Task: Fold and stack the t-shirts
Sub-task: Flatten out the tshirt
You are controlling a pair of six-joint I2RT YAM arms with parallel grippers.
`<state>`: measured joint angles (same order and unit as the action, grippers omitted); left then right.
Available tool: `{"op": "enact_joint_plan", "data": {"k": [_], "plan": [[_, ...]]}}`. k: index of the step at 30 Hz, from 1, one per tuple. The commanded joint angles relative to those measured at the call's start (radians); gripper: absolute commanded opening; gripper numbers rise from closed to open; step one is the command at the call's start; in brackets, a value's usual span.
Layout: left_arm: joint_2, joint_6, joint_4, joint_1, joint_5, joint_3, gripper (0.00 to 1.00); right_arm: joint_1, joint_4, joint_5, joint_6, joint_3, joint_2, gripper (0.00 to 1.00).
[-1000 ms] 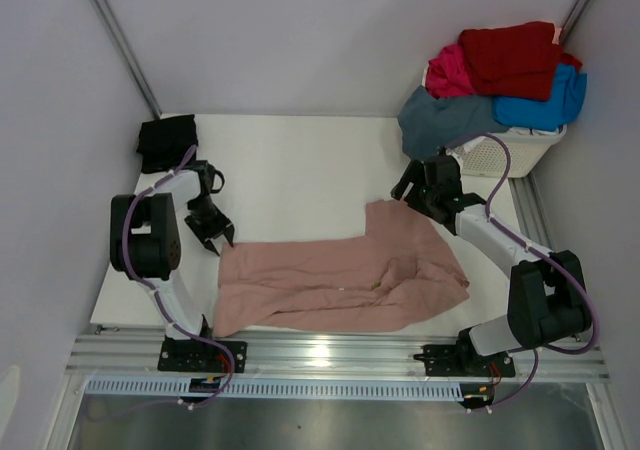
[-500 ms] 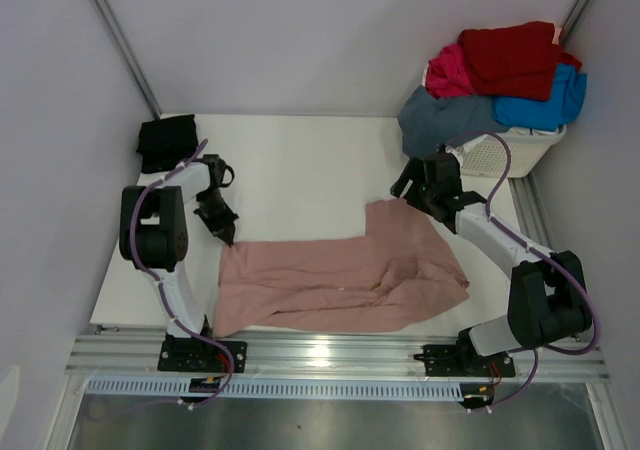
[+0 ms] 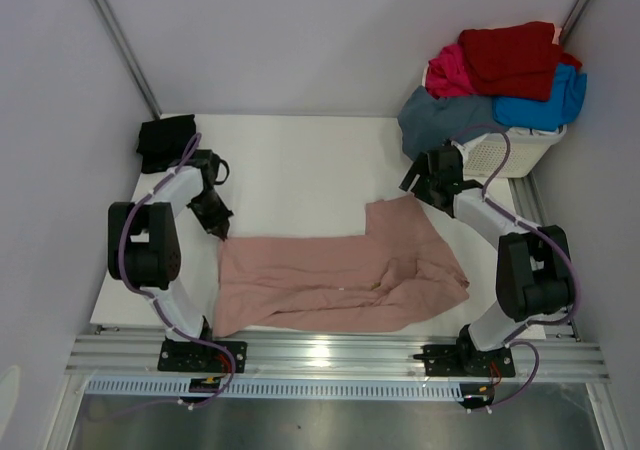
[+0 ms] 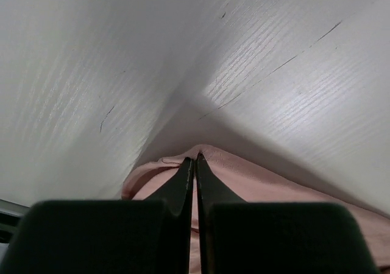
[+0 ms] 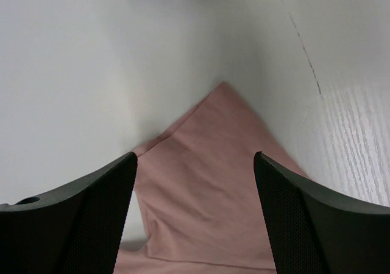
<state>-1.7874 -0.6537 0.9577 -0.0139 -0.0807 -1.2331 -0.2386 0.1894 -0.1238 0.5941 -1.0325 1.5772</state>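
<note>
Grip check: my left tool (image 4: 195, 159) is pinched shut on the far-left corner of the dusty-pink t-shirt (image 3: 340, 280) spread along the front edge of the worktop (image 3: 300, 160), so my right tool (image 5: 194, 159), wide open and empty over the far-right corner, should pinch before I lift both evenly.

**Left arm:** elbow raised, forearm reaching forward, wrist pitched down. The left gripper (image 3: 221, 232) (image 4: 195, 160) has its fingers pressed flat together, and the tips pinch the hem of the dusty-pink t-shirt (image 4: 262, 186).

**Right arm:** stretched forward, wrist angled inward and down. The right gripper (image 3: 420, 190) (image 5: 195, 158) has its fingers spread wide apart.
</note>
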Motion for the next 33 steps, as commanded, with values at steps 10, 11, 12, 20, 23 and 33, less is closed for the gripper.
{"op": "enact_joint_plan", "data": {"k": [10,11,12,20,23,33], "plan": [[0.066,0.006,-0.040,-0.001,-0.024,0.055,0.00,0.028,0.007,-0.042,-0.050,-0.119,0.175,0.80],[0.068,0.006,-0.042,-0.001,-0.022,0.057,0.00,0.031,0.008,-0.042,-0.048,-0.126,0.184,0.80],[0.068,0.006,-0.042,-0.001,-0.022,0.057,0.00,0.033,0.010,-0.042,-0.051,-0.133,0.191,0.80],[0.117,-0.001,-0.060,-0.003,-0.008,0.095,0.00,0.053,0.042,-0.065,-0.065,-0.198,0.300,0.80],[0.137,0.000,-0.074,-0.003,-0.017,0.112,0.00,0.053,0.061,-0.062,-0.062,-0.218,0.346,0.79],[0.134,0.000,-0.085,-0.003,-0.011,0.115,0.00,0.045,0.059,-0.014,-0.045,-0.204,0.402,0.41]]}}
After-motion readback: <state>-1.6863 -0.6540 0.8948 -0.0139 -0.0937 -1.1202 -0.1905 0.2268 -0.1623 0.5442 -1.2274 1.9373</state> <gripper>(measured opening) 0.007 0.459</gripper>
